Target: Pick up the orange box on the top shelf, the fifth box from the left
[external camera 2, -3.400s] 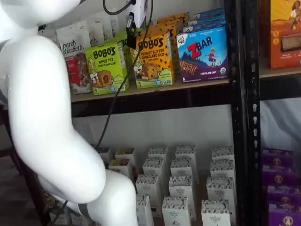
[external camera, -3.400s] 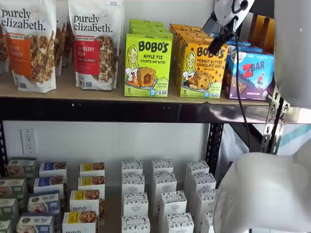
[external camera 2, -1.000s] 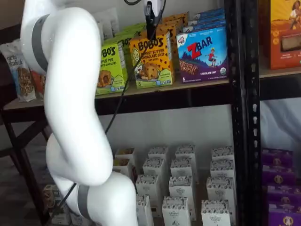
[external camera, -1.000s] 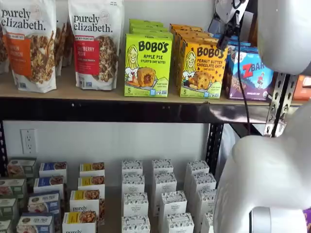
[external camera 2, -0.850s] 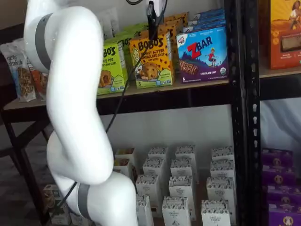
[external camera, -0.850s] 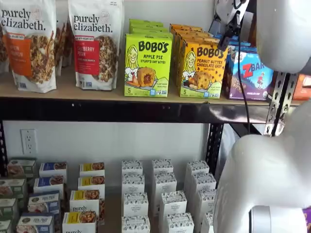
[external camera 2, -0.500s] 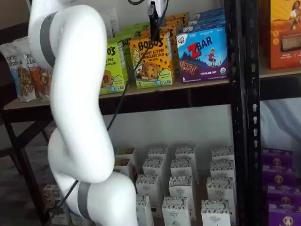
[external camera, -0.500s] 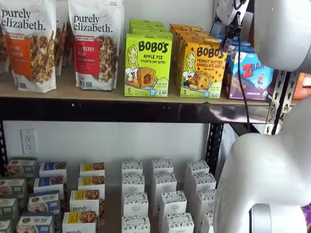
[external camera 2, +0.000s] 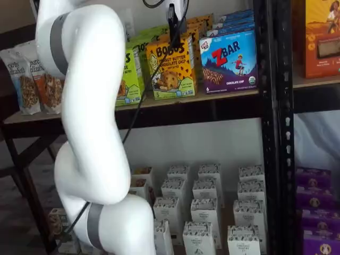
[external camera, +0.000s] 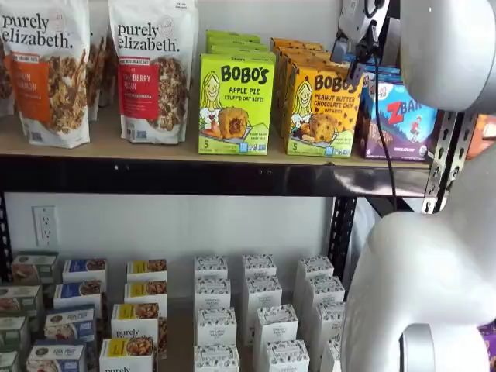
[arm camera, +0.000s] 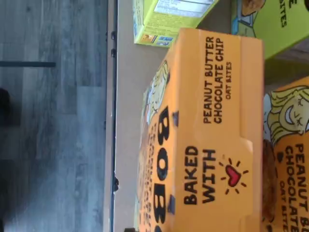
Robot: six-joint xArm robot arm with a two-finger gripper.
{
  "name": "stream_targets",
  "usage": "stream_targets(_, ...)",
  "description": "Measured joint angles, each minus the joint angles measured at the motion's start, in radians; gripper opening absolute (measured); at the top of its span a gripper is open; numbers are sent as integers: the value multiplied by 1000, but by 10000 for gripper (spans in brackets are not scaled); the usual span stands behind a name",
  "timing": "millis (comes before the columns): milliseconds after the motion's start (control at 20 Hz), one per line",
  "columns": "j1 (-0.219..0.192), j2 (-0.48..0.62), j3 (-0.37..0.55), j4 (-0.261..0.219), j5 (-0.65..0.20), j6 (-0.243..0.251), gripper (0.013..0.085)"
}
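Note:
The orange box (external camera: 322, 108) stands at the front of its row on the top shelf (external camera: 155, 149), between a green box and a blue one; it also shows in the other shelf view (external camera 2: 171, 69). My gripper (external camera: 355, 63) hangs from above at the box's upper right corner. In a shelf view only one black finger of the gripper (external camera 2: 172, 25) shows side-on over the box's top edge. The jaws stand wide open and hold nothing. The wrist view is filled by the orange box's top face (arm camera: 212, 135), reading "PEANUT BUTTER CHOCOLATE CHIP"; no fingers show there.
A lime-green Bobo's apple pie box (external camera: 235, 105) and a ZBar box (external camera: 399, 120) flank the orange one. Granola bags (external camera: 153, 70) stand further left. Small white boxes (external camera: 260, 310) fill the lower level. My white arm (external camera 2: 90, 122) blocks part of the shelf; a black upright (external camera 2: 271, 127) stands right.
The gripper has edged closer over the orange box's top. The arm's white links have shifted a little across both shelf views. No box has moved.

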Motion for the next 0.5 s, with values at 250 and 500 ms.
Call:
stream_targets(250, 16, 17, -13, -32, 18, 9, 850)
stream_targets(500, 26, 24, -10, -52, 27, 14, 850)
